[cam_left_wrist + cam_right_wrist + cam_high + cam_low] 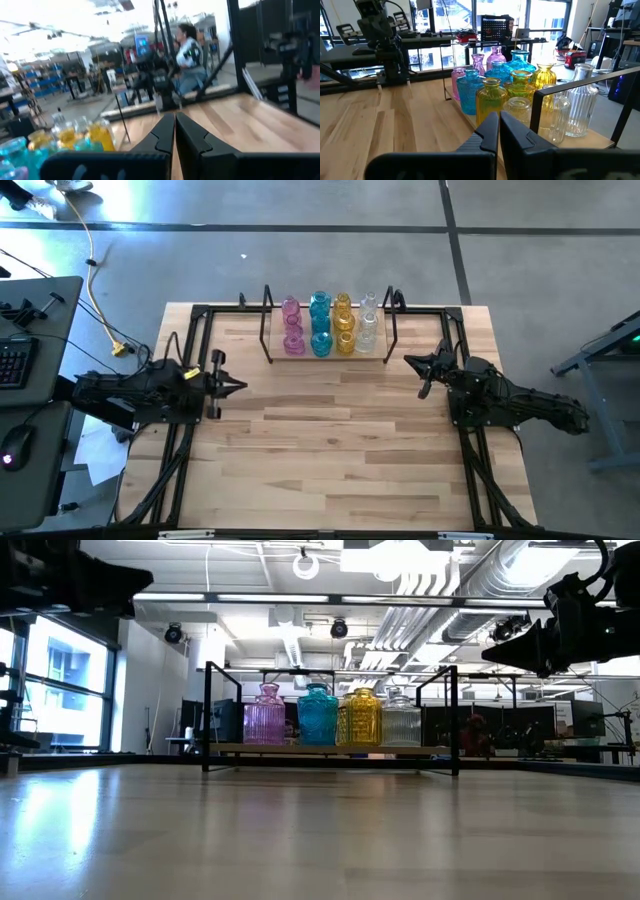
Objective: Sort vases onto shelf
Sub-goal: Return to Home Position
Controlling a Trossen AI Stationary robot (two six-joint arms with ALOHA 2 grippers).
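in the low view all but the front vases (317,716) are hidden behind them; the person (190,56) in the left wrist view is blurred.

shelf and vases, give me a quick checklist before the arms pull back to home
1. Pink vases, teal vases, yellow vases and clear vases all on the shelf: ok, none shows on the table.
2. Each colour in its own line: ok.
3. Vases upright: ok in the right wrist view.
4. Left gripper empty: ok, fingers shut on nothing, well away from the shelf.
5. Right gripper empty: ok, fingers shut on nothing.
6. Right gripper free of the shelf: ok, near its right end post but apart in the high view.
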